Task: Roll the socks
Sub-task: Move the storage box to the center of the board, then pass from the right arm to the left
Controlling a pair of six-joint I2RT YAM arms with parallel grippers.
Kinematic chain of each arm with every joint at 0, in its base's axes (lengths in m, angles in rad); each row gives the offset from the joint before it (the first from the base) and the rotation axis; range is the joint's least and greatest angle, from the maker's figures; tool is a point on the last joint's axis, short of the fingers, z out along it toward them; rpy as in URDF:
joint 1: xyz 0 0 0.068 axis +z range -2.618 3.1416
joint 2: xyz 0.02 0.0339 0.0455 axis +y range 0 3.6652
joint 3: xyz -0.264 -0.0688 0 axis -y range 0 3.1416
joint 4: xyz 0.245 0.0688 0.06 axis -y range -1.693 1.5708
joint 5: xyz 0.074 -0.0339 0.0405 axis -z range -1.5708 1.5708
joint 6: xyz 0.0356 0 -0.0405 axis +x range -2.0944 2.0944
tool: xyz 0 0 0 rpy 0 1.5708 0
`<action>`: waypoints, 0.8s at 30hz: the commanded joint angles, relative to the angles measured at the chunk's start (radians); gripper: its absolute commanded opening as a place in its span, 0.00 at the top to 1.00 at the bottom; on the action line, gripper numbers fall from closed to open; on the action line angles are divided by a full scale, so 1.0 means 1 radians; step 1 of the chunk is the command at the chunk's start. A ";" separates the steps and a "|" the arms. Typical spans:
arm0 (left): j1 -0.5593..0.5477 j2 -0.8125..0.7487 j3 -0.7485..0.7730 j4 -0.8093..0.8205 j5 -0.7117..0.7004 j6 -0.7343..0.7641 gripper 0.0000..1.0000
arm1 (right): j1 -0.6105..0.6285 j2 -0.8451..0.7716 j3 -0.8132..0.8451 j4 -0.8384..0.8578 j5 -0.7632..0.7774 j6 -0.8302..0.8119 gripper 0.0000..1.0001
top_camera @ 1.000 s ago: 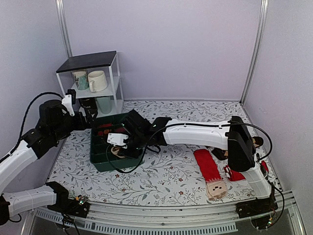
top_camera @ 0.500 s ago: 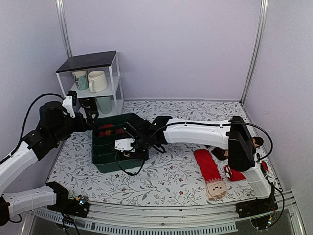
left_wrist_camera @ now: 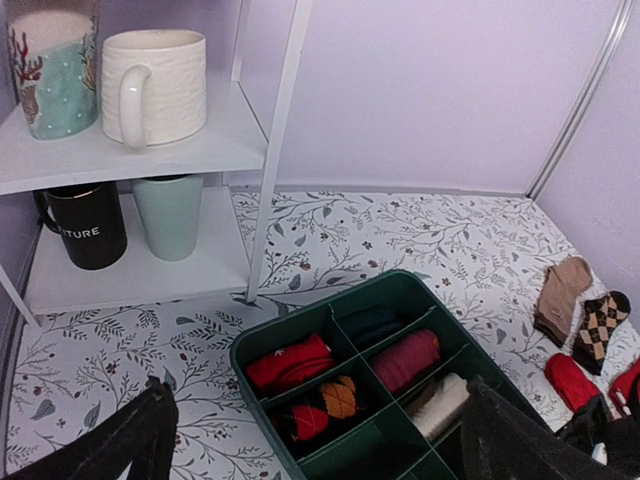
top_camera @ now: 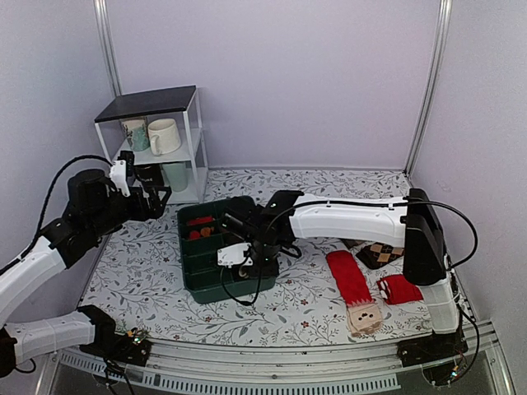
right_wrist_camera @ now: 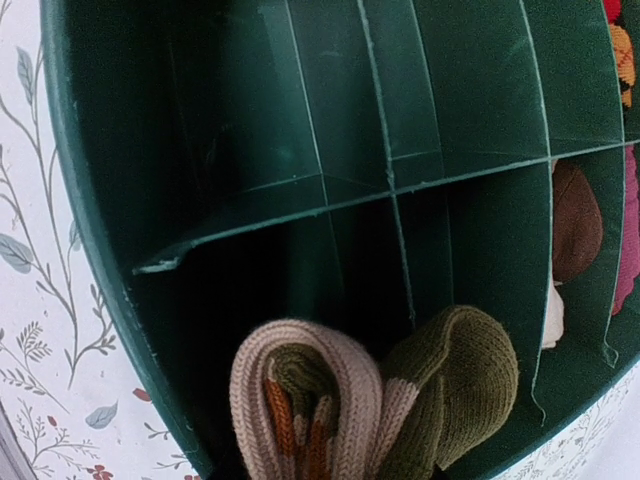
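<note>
Right gripper [top_camera: 247, 259] is over the box, reaching right across the table, and it is clamped on the prize: a rolled bundle of tan-beige knitted socks [right_wrist_camera: 350, 400] with olive-green and orange stripes, outer layer folded round the inner ones so the roll holds itself. The wrist view shows that bundle hanging low over the dark green plastic divided bin [top_camera: 216, 290], near the end wall, above empty cells. It sits about on a divider line, so I cannot tell which compartment it is meant for. The fingers themselves are out of that shot, yet a roll poised above the rim like that looks carried, not dropped.

Left gripper [top_camera: 156, 200] waits beside the bin with fingers spread wide, holding nothing. It looks parked there to keep out of the other arm's way. Its camera looks down on the far cells, filled already by a red rolled pair [left_wrist_camera: 290, 362] and an argyle one.

Rolling looks done; my read is that stowing is the step in hand. A loose bright red sock with a beige face end [top_camera: 352, 284] and a brown argyle sock [top_camera: 381, 253] lie well apart on the right, not part of this move.
</note>
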 commanded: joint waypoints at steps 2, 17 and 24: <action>0.010 0.019 -0.005 0.034 0.034 0.021 0.00 | -0.006 0.001 0.001 -0.114 -0.030 -0.088 0.90; 0.009 0.055 0.026 0.033 0.020 0.056 0.00 | -0.026 0.051 -0.047 -0.006 -0.171 -0.172 0.89; 0.010 0.051 0.013 0.039 0.016 0.062 0.00 | -0.101 -0.049 0.011 0.095 -0.259 -0.177 0.89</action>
